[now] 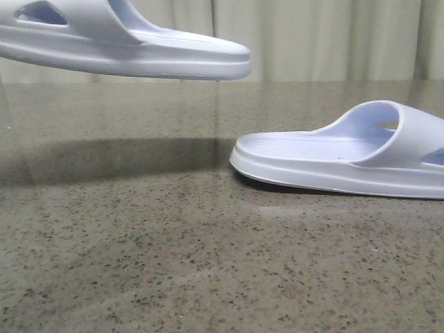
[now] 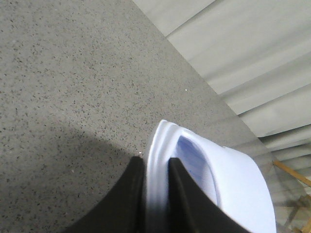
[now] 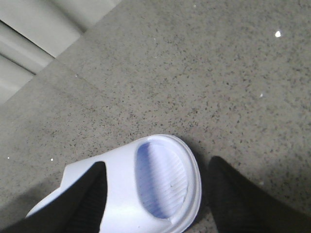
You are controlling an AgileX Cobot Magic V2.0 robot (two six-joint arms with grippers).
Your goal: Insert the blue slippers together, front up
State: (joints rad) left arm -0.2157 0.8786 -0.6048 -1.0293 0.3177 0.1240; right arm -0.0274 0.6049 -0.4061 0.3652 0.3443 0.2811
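Left slipper (image 1: 132, 45): raised clear of the speckled table (image 1: 173, 263), clenched by the left gripper (image 2: 156, 194). Right slipper (image 1: 347, 156): flat on the table, right gripper (image 3: 155, 204) released, fingers straddling it.

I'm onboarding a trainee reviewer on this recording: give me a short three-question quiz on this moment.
1. True or false: both slippers rest on the table.
2. Which gripper is shut on a slipper? A) left B) right C) neither
3. Fill in: the right gripper's fingers sit on either ____ of the resting slipper.

Key
1. False. The raised slipper hangs above its shadow; the resting slipper lies flat.
2. A. The left gripper pinches the raised slipper's edge; the right gripper is open.
3. side; whether its fingers touch is unclear.
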